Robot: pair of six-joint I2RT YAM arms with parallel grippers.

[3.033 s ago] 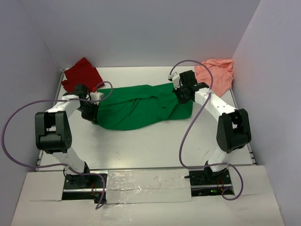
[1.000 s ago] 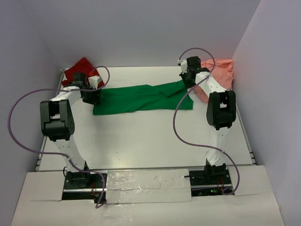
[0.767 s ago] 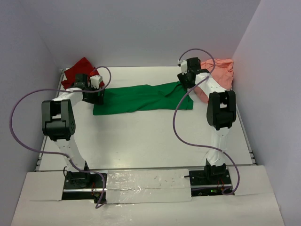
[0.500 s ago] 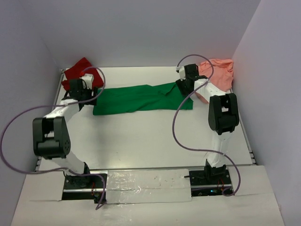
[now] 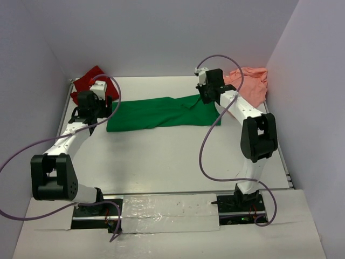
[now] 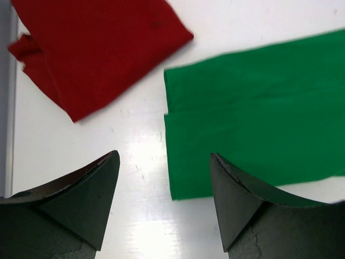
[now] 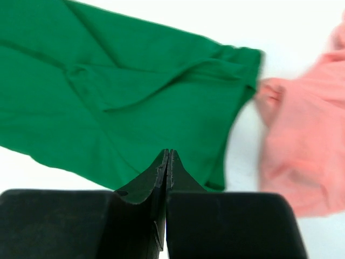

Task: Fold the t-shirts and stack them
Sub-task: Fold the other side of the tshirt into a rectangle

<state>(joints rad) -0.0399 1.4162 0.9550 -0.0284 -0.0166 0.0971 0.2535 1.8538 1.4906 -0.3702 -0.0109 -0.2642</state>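
The bright green t-shirt (image 5: 161, 112) lies flat across the back of the table as a long folded strip. The left wrist view shows its left end (image 6: 259, 118), the right wrist view its right end (image 7: 108, 97). The dark red t-shirt (image 5: 91, 80) (image 6: 97, 48) sits bunched in the far left corner. At the far right lies the salmon pink one (image 5: 250, 85) (image 7: 307, 140), crumpled. My left gripper (image 5: 91, 108) (image 6: 163, 156) hovers open and empty beside the green shirt's left end. My right gripper (image 5: 207, 94) (image 7: 167, 156) is shut on nothing above the green shirt's right end.
Grey walls close in the white table (image 5: 161, 156) on the left, back and right. A purple cable (image 5: 207, 145) hangs from the right arm over the table; another (image 5: 21, 151) loops off the left arm. A metal rail (image 5: 63, 116) runs along the table's left edge.
The left gripper has left the green shirt's left end and lifted. The left jaws opened and that arm swung back to the left. The right jaws opened, then shut empty.
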